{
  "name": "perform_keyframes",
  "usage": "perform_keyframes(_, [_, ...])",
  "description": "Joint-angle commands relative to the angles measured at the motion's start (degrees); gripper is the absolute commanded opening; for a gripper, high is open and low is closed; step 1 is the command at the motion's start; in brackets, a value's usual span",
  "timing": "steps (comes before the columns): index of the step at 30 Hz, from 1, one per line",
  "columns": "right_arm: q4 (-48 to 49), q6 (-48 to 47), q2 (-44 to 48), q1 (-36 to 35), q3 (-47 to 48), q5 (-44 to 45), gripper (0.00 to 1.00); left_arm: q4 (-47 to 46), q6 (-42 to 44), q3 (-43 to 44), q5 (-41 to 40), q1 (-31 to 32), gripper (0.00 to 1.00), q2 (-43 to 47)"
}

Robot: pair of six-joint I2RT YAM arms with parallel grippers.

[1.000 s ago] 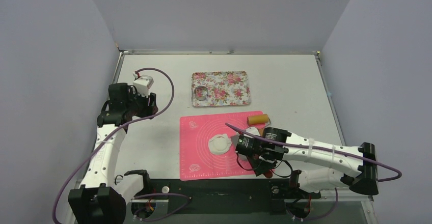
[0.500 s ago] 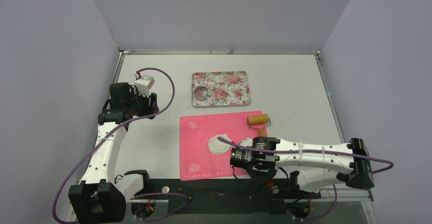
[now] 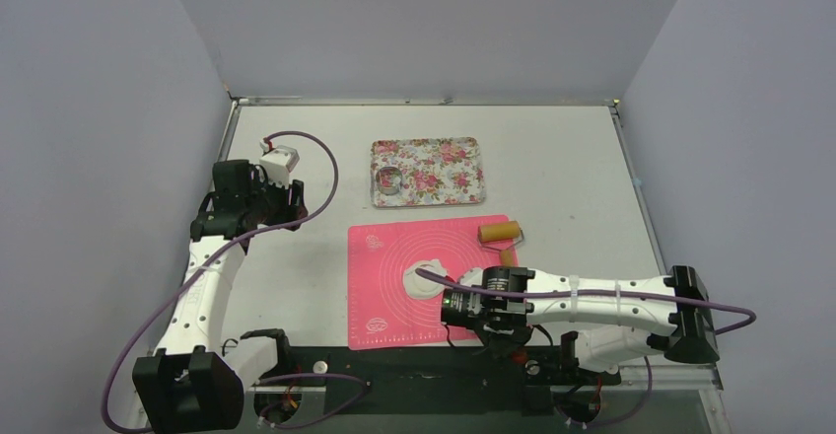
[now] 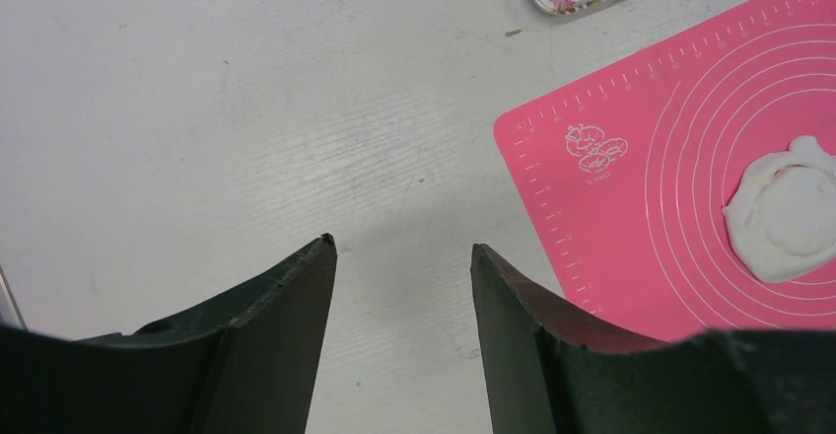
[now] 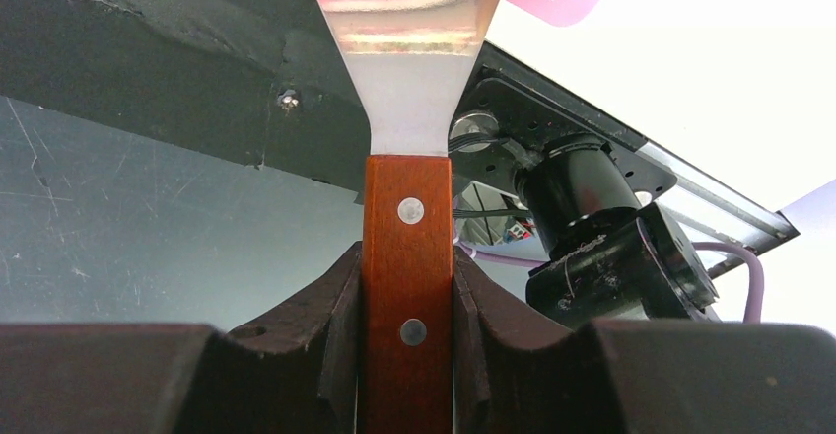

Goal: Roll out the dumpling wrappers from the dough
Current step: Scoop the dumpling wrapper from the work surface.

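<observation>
Wooden spatula [image 5: 407, 256] in right fingers [image 5: 317, 340], left fingers [image 4: 286, 330] apart

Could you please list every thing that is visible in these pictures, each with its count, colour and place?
table: one, white, under everything
mat: one, pink with white circles, near middle of the table
dough: one flattened piece, white, on the mat, with a round outline pressed in it
tray: one, floral, beyond the mat
ring: one, looks like metal, at the tray's left end; too small to be sure
roller: one, wooden, at the mat's far right corner
spatula: one, steel blade and brown wooden handle, in the right hand
left hand: open, empty, over bare table left of the mat
right hand: shut on the spatula's handle, over the mat's near right part
</observation>
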State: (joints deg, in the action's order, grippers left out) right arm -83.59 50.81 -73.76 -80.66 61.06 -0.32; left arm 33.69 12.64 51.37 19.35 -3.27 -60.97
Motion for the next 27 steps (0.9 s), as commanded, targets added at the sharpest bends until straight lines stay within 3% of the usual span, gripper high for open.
perform_keyframes(1, [2.5, -0.6, -0.1, 1.0, 1.4, 3.9, 0.0, -1.7, -0.5, 2.0, 1.0, -0.2, 0.51, 1.4])
perform_keyframes(27, [8.4, -6.6, 3.1, 10.6, -0.8, 6.5, 0.0, -0.4, 0.1, 3.4, -3.1, -0.2, 0.51, -0.6])
